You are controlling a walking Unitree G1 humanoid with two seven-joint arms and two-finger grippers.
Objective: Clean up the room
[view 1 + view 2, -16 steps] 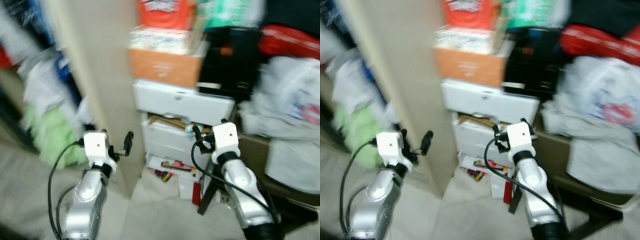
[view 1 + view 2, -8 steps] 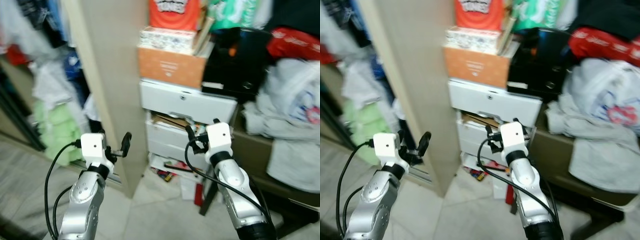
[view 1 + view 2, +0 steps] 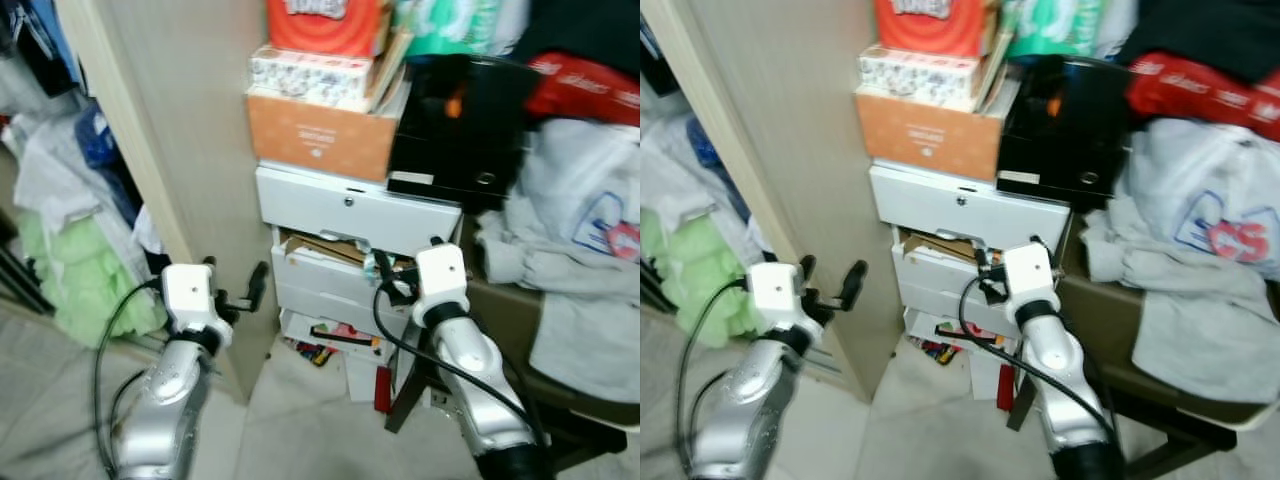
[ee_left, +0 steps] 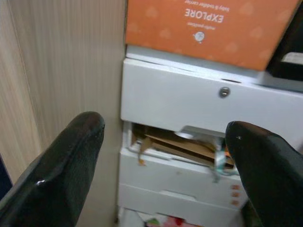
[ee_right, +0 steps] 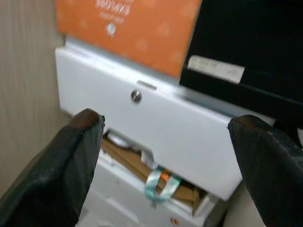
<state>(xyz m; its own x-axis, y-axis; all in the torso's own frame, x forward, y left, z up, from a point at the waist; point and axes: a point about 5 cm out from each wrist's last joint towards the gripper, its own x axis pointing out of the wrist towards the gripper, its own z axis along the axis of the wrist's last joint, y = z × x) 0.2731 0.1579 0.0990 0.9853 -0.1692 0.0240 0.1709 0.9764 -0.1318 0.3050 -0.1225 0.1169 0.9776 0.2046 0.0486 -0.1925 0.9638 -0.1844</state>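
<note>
A: What is facing the two grippers?

B: A white drawer unit [image 3: 350, 250] is standing straight ahead of both. The left gripper [image 3: 235, 290] is hovering just off its left edge, close to the beige wardrobe panel [image 3: 170, 130]. The right gripper [image 3: 385, 272] is hanging directly before the half-open middle drawer [image 3: 940, 262].

A: And how are the fingers standing?

B: Both pairs are spread wide and are holding nothing. In the left wrist view the fingers [image 4: 61, 161] are framing the unit's locked top drawer [image 4: 208, 101]; in the right wrist view the fingers [image 5: 61, 161] are doing the same, with the round lock [image 5: 136, 96] sitting between them.

A: What is spilling out?

B: Brown cardboard and papers [image 4: 180, 146] are poking out of the middle drawer, just beyond the right gripper's tips, along with a teal strap [image 5: 158, 182]. Below both grippers, loose booklets and papers [image 3: 335, 340] are lying on the floor at the foot of the unit.

A: What is stacked above?

B: An orange box [image 3: 320, 135] is sitting on the unit, above and ahead of the grippers, with a black case [image 3: 455, 120] just beside it on the right gripper's side. Further out on that side, grey and white clothes [image 3: 570, 260] are heaped on a low table. Out past the left gripper, beyond the panel, a green garment [image 3: 85, 280] is hanging among other clothes.
</note>
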